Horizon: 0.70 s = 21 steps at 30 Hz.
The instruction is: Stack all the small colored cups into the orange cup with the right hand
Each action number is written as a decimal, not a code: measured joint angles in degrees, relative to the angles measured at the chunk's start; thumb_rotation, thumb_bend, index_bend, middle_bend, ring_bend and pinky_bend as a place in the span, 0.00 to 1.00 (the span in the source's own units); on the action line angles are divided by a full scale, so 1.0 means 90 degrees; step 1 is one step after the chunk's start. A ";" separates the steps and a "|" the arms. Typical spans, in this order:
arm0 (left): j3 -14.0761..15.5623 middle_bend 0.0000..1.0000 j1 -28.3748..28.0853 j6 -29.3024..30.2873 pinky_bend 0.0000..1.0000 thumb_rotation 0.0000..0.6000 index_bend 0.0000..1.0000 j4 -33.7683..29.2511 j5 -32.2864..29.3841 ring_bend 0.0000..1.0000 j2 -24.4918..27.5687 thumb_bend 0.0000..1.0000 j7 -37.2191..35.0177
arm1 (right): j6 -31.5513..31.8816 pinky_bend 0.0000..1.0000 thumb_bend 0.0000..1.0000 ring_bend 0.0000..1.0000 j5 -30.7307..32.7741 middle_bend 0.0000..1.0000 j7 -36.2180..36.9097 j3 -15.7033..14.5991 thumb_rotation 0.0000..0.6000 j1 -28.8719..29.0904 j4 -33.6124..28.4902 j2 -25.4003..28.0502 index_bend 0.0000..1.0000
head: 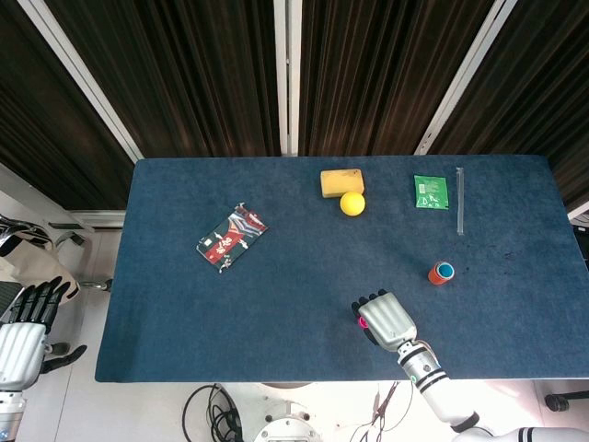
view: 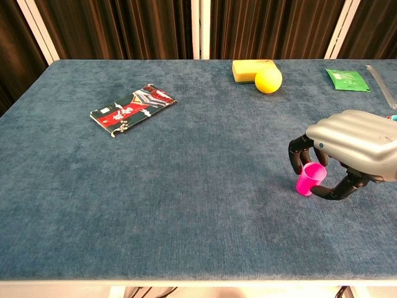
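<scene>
A small pink cup (view: 310, 179) sits near the table's front right, slightly tilted. My right hand (view: 353, 146) arches over it and pinches it between the thumb and the curled fingers. From the head view only a sliver of the pink cup (head: 360, 323) shows beside the right hand (head: 386, 320). The orange cup (head: 441, 273), with a blue cup inside it, stands farther right and back, apart from the hand. My left hand (head: 23, 322) hangs off the table's left side, fingers spread and holding nothing.
At the back are a yellow sponge (head: 341, 180) with a yellow ball (head: 352, 203) against it, a green packet (head: 430, 191) and a clear strip (head: 459, 200). A patterned packet (head: 231, 237) lies at the left. The blue table's front edge (view: 186, 273) is close to the hand.
</scene>
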 measured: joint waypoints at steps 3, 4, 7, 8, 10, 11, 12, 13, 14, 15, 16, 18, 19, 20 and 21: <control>0.0000 0.00 -0.0001 -0.0003 0.00 1.00 0.03 -0.0003 0.0001 0.00 -0.0004 0.07 0.0006 | 0.0048 0.45 0.28 0.49 -0.0005 0.49 0.0041 0.0046 1.00 -0.0006 -0.0046 0.0063 0.54; 0.0000 0.00 -0.0001 -0.0005 0.00 1.00 0.03 -0.0004 0.0001 0.00 -0.0004 0.07 0.0008 | 0.0071 0.45 0.28 0.49 -0.0008 0.49 0.0058 0.0069 1.00 -0.0008 -0.0064 0.0091 0.54; 0.0000 0.00 -0.0005 -0.0010 0.00 1.00 0.03 -0.0014 0.0004 0.00 0.0003 0.07 0.0019 | 0.0166 0.45 0.28 0.49 -0.0012 0.49 0.0134 0.0178 1.00 -0.0015 -0.0128 0.0207 0.55; -0.0002 0.00 -0.0007 -0.0010 0.00 1.00 0.03 -0.0019 0.0006 0.00 0.0005 0.07 0.0022 | 0.0197 0.45 0.28 0.49 -0.0008 0.49 0.0161 0.0219 1.00 -0.0016 -0.0148 0.0252 0.55; -0.0005 0.00 -0.0014 -0.0014 0.00 1.00 0.03 -0.0026 0.0012 0.00 0.0009 0.07 0.0025 | 0.0280 0.45 0.28 0.49 0.0014 0.49 0.0236 0.0336 1.00 -0.0022 -0.0195 0.0379 0.55; -0.0006 0.00 -0.0018 -0.0018 0.00 1.00 0.03 -0.0028 0.0014 0.00 0.0009 0.07 0.0028 | 0.0321 0.45 0.28 0.49 0.0029 0.49 0.0278 0.0394 1.00 -0.0026 -0.0214 0.0440 0.55; -0.0008 0.00 -0.0023 -0.0026 0.00 1.00 0.03 -0.0029 0.0015 0.00 0.0006 0.07 0.0031 | 0.0376 0.45 0.28 0.49 0.0056 0.49 0.0341 0.0474 1.00 -0.0033 -0.0236 0.0524 0.55; -0.0008 0.00 -0.0028 -0.0034 0.00 1.00 0.03 -0.0028 0.0015 0.00 0.0004 0.07 0.0034 | 0.0416 0.45 0.28 0.49 0.0081 0.49 0.0391 0.0534 1.00 -0.0039 -0.0249 0.0588 0.55; -0.0009 0.00 -0.0033 -0.0043 0.00 1.00 0.04 -0.0027 0.0014 0.00 0.0002 0.07 0.0037 | 0.0455 0.45 0.28 0.49 0.0112 0.49 0.0443 0.0593 1.00 -0.0046 -0.0257 0.0653 0.55; -0.0009 0.00 -0.0041 -0.0054 0.00 1.00 0.03 -0.0024 0.0015 0.00 -0.0001 0.07 0.0039 | 0.0506 0.45 0.28 0.49 0.0165 0.49 0.0512 0.0674 1.00 -0.0058 -0.0262 0.0738 0.56; -0.0011 0.00 -0.0046 -0.0058 0.00 1.00 0.03 -0.0023 0.0017 0.00 -0.0004 0.07 0.0041 | 0.0558 0.45 0.28 0.49 0.0230 0.49 0.0582 0.0755 1.00 -0.0072 -0.0257 0.0823 0.56; -0.0017 0.00 -0.0055 -0.0065 0.00 1.00 0.03 -0.0024 0.0017 0.00 -0.0006 0.07 0.0046 | 0.0624 0.45 0.28 0.49 0.0337 0.49 0.0684 0.0864 1.00 -0.0097 -0.0227 0.0946 0.57; -0.0016 0.00 -0.0056 -0.0067 0.00 1.00 0.03 -0.0025 0.0017 0.00 -0.0006 0.07 0.0047 | 0.0644 0.45 0.28 0.49 0.0394 0.49 0.0718 0.0900 1.00 -0.0109 -0.0206 0.1007 0.58; -0.0018 0.00 -0.0060 -0.0071 0.00 1.00 0.03 -0.0027 0.0017 0.00 -0.0004 0.07 0.0049 | 0.0658 0.45 0.28 0.49 0.0455 0.49 0.0742 0.0925 1.00 -0.0122 -0.0183 0.1066 0.58; -0.0020 0.00 -0.0065 -0.0080 0.00 1.00 0.03 -0.0030 0.0014 0.00 -0.0001 0.07 0.0052 | 0.0670 0.45 0.28 0.49 0.0542 0.49 0.0774 0.0954 1.00 -0.0140 -0.0152 0.1143 0.58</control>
